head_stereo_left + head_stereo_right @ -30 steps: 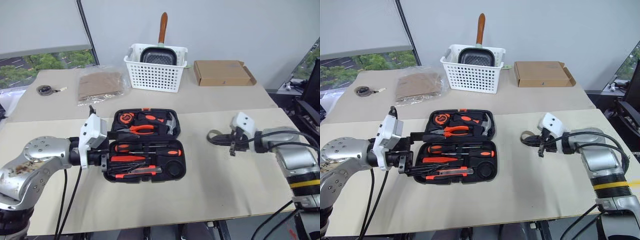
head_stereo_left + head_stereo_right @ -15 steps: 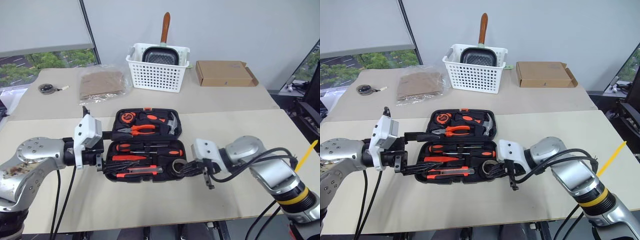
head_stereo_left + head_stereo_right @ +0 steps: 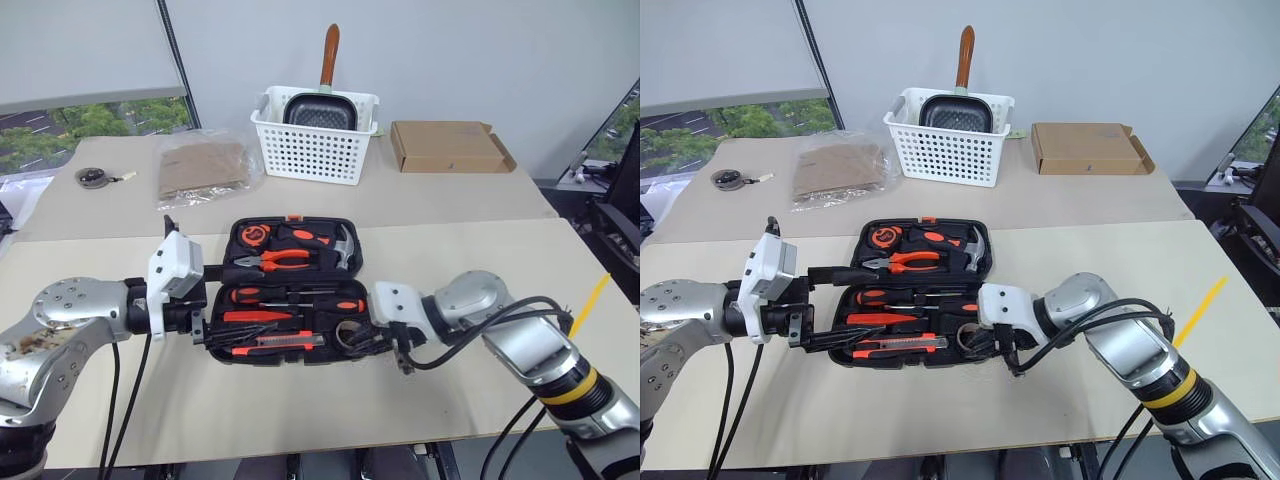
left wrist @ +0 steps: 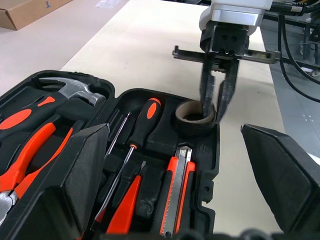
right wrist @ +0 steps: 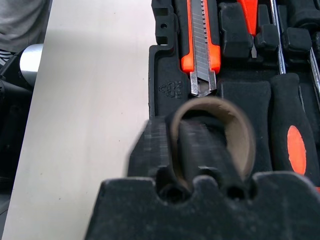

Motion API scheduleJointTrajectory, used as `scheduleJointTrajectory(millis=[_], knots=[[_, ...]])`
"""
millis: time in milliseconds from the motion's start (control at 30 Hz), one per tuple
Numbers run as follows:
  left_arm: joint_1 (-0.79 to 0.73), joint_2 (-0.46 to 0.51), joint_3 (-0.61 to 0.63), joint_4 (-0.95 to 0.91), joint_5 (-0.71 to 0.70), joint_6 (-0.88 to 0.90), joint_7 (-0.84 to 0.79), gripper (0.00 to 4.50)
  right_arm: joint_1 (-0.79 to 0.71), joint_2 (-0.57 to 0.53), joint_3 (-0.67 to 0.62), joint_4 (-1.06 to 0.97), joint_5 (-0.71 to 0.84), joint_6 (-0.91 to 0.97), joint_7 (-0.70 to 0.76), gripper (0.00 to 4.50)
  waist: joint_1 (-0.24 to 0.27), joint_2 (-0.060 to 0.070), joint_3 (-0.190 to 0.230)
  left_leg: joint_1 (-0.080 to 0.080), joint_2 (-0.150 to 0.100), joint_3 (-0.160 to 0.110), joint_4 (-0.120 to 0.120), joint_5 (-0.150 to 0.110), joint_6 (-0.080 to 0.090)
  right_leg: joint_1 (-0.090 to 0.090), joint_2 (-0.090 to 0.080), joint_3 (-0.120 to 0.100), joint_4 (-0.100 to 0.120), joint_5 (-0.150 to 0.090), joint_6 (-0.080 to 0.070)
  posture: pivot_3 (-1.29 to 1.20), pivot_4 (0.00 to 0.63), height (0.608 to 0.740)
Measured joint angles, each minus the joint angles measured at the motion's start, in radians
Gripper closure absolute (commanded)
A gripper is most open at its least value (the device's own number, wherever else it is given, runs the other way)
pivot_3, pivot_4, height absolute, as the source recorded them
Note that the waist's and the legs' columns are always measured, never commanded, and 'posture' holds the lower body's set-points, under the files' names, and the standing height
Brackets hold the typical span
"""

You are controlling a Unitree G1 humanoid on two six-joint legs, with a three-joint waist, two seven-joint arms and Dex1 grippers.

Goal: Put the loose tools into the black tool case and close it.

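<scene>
counting from the eye views first: one black tool case (image 3: pixel 292 290) lies open on the tan table (image 3: pixel 470 380), its lid half holding one pair of pliers (image 3: pixel 272 259), one hammer (image 3: pixel 335 245) and one tape measure (image 3: pixel 250 235), its near half holding two long screwdrivers (image 3: pixel 300 298), one utility knife (image 3: pixel 275 343) and one tape roll (image 3: pixel 350 333) at the corner nearest the right arm. behind the case stand one white basket (image 3: pixel 315 135) with one pan (image 3: pixel 318 108) in it, one cardboard box (image 3: pixel 447 145) and one clear bag (image 3: pixel 203 168). the left gripper (image 3: pixel 200 325) sits at the case's left edge; the right gripper (image 3: pixel 372 340) reaches in from the right at the tape roll. in the left wrist view, the left gripper's own two black fingers (image 4: pixel 82 170) stand wide apart, one to each side of the case's near half, gripping nothing, though whether they touch the case's rim cannot be told. the same view shows the right gripper (image 4: pixel 217 97) pointing down at the tape roll (image 4: pixel 195 116), its two fingers only slightly parted, one inside the ring and one outside it, straddling the roll's wall; the roll sits in its round slot at the case's corner, just beside the utility knife (image 4: pixel 177 187). in the right wrist view, the tape roll (image 5: pixel 235 135) arches over one finger of the right gripper (image 5: pixel 192 145), with the knife's blade tip (image 5: pixel 202 87) just beyond it; whether the fingers press on the wall or merely flank it cannot be told.
</scene>
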Motion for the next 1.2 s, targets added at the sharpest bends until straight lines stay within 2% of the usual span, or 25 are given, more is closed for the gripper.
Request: scheduleJointTrajectory(millis=[100, 167, 233, 267, 433, 533, 667, 867, 967, 1000, 1033, 1067, 1200], knots=[[0.002, 0.0, 0.0, 0.0, 0.0, 0.0, -0.001, 0.0, -0.002, 0.002, 0.0, 0.003, -0.001, 0.0, 0.001, 1.58, 0.0, 0.0, 0.0, 0.0, 0.0, 0.0, 0.0, 0.0, 0.0, 0.0, 0.0, 0.0, 0.0, 0.0, 0.0, 0.0, 0.15, 0.7], [0.002, 0.0, 0.0, 0.0, 0.0, 0.0, -0.003, 0.0, -0.003, 0.0, 0.0, 0.003, 0.0, 0.0, 0.006, 0.69, 0.0, 0.0, 0.0, 0.0, 0.0, 0.0, 0.0, 0.0, 0.0, 0.0, 0.0, 0.0, 0.0, 0.0, 0.0, 0.0, 0.15, 0.7], [0.002, 0.0, 0.001, 0.0, 0.0, 0.0, -0.004, 0.0, -0.003, -0.006, -0.003, 0.003, 0.004, 0.0, 0.01, 0.15, 0.0, 0.0, 0.0, 0.0, 0.0, 0.0, 0.0, 0.0, 0.0, 0.0, 0.0, 0.0, 0.0, 0.0, 0.0, 0.0, 0.15, 0.7], [0.002, 0.0, 0.001, 0.0, 0.0, -0.001, -0.006, 0.0, -0.003, -0.007, -0.011, 0.003, 0.008, 0.0, 0.01, 0.03, 0.0, 0.0, 0.0, 0.0, 0.0, 0.0, 0.0, 0.0, 0.0, 0.0, 0.0, 0.0, 0.0, 0.0, 0.0, 0.0, 0.15, 0.7], [0.004, -0.033, 0.031, 0.047, 0.002, -0.02, 0.018, 0.0, -0.022, 0.047, -0.142, 0.081, 0.056, 0.012, -0.053, 0.03, 0.0, 0.0, 0.0, 0.001, 0.0, 0.0, 0.0, 0.0, 0.0, 0.001, 0.0, 0.0, 0.0, 0.0, 0.0, 0.0, 0.15, 0.7], [0.005, -0.091, 0.047, 0.142, 0.026, -0.047, 0.072, 0.0, -0.059, 0.12, -0.245, 0.24, 0.086, 0.028, -0.153, 0.03, -0.001, 0.0, 0.0, 0.001, 0.0, 0.0, 0.0, 0.001, -0.001, 0.001, 0.001, 0.0, 0.001, 0.001, -0.001, 0.0, 0.15, 0.7], [-0.006, -0.141, 0.072, 0.311, 0.042, -0.046, 0.127, 0.0, -0.126, 0.211, -0.316, 0.46, 0.081, 0.045, -0.285, 0.03, -0.002, -0.001, 0.0, 0.001, 0.0, 0.0, 0.0, 0.005, 0.003, 0.0, 0.002, -0.001, 0.002, 0.002, -0.001, 0.0, 0.15, 0.7], [-0.161, -0.151, 0.034, 0.635, 0.163, -0.039, 0.2, 0.0, -0.316, 0.352, -0.404, 0.842, 0.069, 0.171, -0.495, 0.03, -0.004, -0.001, 0.0, -0.002, 0.0, 0.001, -0.001, 0.007, 0.004, -0.004, 0.003, 0.0, 0.003, 0.006, -0.009, 0.0, 0.15, 0.7], [-0.256, -0.17, 0.034, 0.763, 0.164, -0.003, 0.208, 0.0, -0.4, 0.401, -0.461, 0.985, 0.092, 0.222, -0.526, 0.03, -0.005, -0.001, 0.0, -0.004, 0.0, 0.001, -0.001, 0.008, 0.003, -0.004, 0.003, -0.001, 0.003, 0.006, -0.009, 0.0, 0.15, 0.7], [-0.287, -0.174, 0.034, 0.799, 0.16, 0.017, 0.203, 0.0, -0.421, 0.412, -0.468, 1.025, 0.092, 0.225, -0.528, 0.03, -0.007, -0.001, 0.0, -0.004, 0.0, 0.001, -0.002, 0.011, -0.003, -0.004, 0.003, -0.001, 0.003, 0.006, -0.009, 0.0, 0.15, 0.7], [-0.316, -0.176, 0.033, 0.841, 0.158, 0.041, 0.197, 0.0, -0.435, 0.419, -0.473, 1.06, 0.092, 0.226, -0.526, 0.53, -0.008, -0.001, 0.0, -0.005, -0.001, 0.001, -0.002, 0.011, -0.003, -0.004, 0.003, -0.001, 0.003, 0.006, -0.009, 0.0, 0.15, 0.7], [-0.344, -0.18, 0.031, 0.883, 0.158, 0.054, 0.193, 0.0, -0.442, 0.422, -0.478, 1.082, 0.092, 0.226, -0.525, 0.66, -0.009, -0.001, 0.0, -0.005, -0.001, 0.001, -0.003, 0.011, -0.003, -0.004, 0.003, -0.001, 0.004, 0.006, -0.009, 0.0, 0.15, 0.7], [-0.417, -0.199, 0.013, 1.013, 0.188, 0.066, 0.182, 0.0, -0.45, 0.427, -0.487, 1.132, 0.09, 0.232, -0.499, 2.07, -0.018, -0.001, 0.0, -0.008, -0.002, 0.001, -0.003, 0.011, -0.003, -0.005, 0.002, -0.002, 0.004, 0.007, -0.007, 0.0, 0.15, 0.7]])
